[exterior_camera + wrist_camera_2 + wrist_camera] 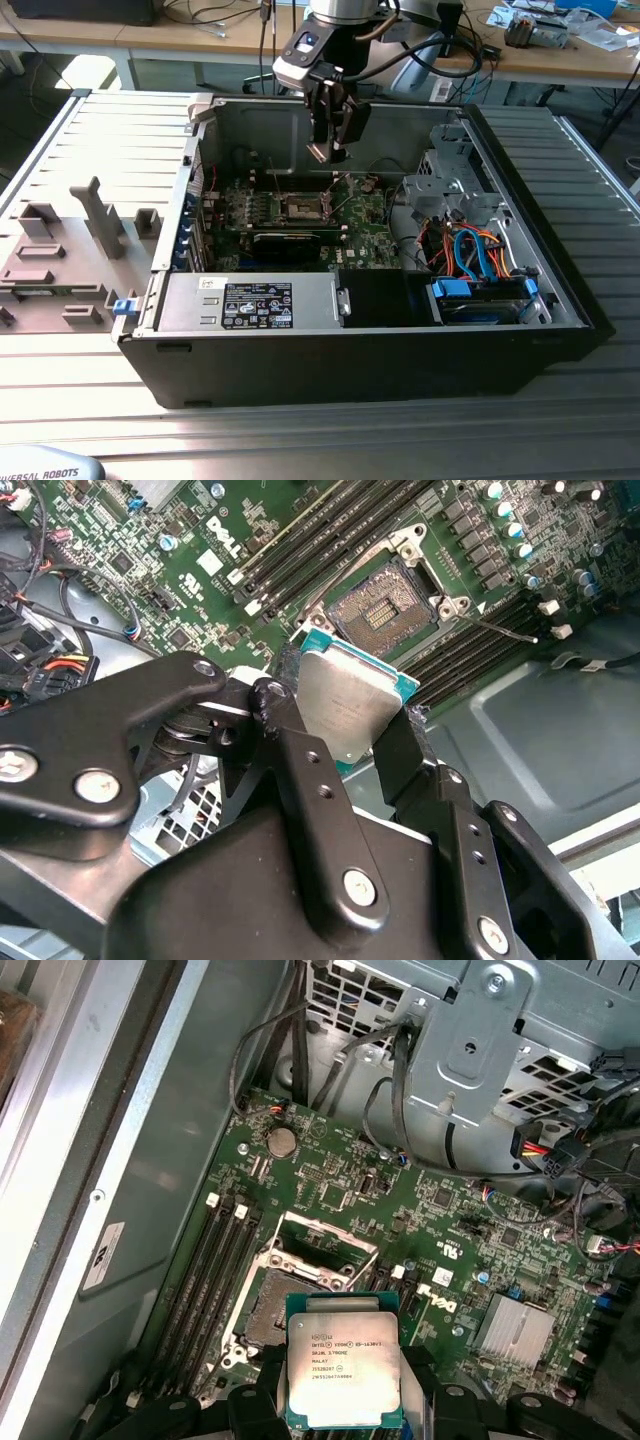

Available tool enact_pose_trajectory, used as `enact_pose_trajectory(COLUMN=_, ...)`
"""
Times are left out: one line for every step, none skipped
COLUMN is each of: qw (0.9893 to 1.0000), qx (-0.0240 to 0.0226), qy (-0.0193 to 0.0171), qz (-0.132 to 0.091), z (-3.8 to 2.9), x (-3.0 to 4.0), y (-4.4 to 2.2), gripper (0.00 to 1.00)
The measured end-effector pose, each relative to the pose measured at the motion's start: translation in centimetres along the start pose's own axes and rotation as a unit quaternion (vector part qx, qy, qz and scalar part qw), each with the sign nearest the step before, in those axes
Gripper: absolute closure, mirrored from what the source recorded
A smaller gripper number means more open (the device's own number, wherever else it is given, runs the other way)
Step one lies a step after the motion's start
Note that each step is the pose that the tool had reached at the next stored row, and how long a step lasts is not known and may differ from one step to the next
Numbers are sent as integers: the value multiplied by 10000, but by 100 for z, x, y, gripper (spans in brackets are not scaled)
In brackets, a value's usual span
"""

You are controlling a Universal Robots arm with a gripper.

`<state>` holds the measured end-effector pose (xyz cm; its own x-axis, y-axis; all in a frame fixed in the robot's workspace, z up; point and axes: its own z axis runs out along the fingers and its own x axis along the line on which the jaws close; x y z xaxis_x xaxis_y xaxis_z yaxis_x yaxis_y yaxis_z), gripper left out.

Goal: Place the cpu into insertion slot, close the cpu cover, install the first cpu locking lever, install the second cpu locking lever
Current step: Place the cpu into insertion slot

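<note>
The grey slatted counter [300, 440] carries an open black computer case [350, 372] lying on its side, with a grey moulded tray [70, 250] beside it on the exterior view's left. Just inside the case's near wall sits the silver power supply [250, 305], and toward the exterior view's right a bundle of blue and orange cables [480, 255]. Behind these lies the green circuit board [355, 225], with the insertion slot [303, 208] near its middle.

The end effector [325, 150] hangs above the board, over the slot and clear of it. Its two black fingers [285, 730] are pinching the cpu [350, 705] by opposite edges, with the chip's silver top facing the cameras in both wrist views [343, 1365]. The cpu is in the air, not touching the board.

In the first wrist view the insertion slot [262, 1318] shows partly past the chip's edge, its dark centre bare, and the cpu cover [305, 1265] stands raised at the slot's far side. Rows of memory sockets [215, 1260] run alongside the slot. Farther on are a coin battery [282, 1141], a small finned silver block [515, 1328] and the perforated metal drive cage [500, 1020]. Beyond the case, a wooden counter [200, 35] holds loose cables
</note>
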<state>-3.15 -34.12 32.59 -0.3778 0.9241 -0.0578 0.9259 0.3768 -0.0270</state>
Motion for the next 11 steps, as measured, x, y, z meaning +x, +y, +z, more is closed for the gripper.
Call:
enact_pose_trajectory(qw=10000, qx=1, qy=0, qz=10, z=0, x=0, y=0, gripper=46)
enact_pose_trajectory(qw=10000, qx=1, qy=0, qz=19, z=0, x=0, y=0, gripper=46)
enact_pose_trajectory(qw=10000, qx=2, qy=-1, qz=33, z=1, x=0, y=0, gripper=46)
enact_pose_trajectory(qw=10000, qx=4, qy=-1, qz=50, z=1, x=0, y=0, gripper=46)
enact_pose_trajectory(qw=10000, qx=5, qy=-1, qz=61, z=1, x=0, y=0, gripper=46)
enact_pose_trajectory(qw=10000, qx=6, qy=-2, qz=78, z=1, x=0, y=0, gripper=46)
enact_pose_trajectory(qw=10000, qx=7, qy=-3, qz=91, z=1, x=0, y=0, gripper=46)
enact_pose_trajectory(qw=9999, qx=8, qy=-4, qz=101, z=1, x=0, y=0, gripper=46)
enact_pose_trajectory(qw=9999, qx=9, qy=-4, qz=109, z=2, x=0, y=0, gripper=46)
enact_pose_trajectory(qw=9999, qx=10, qy=-4, qz=118, z=2, x=0, y=0, gripper=46)
enact_pose_trajectory(qw=9999, qx=11, qy=-5, qz=128, z=2, x=0, y=0, gripper=46)
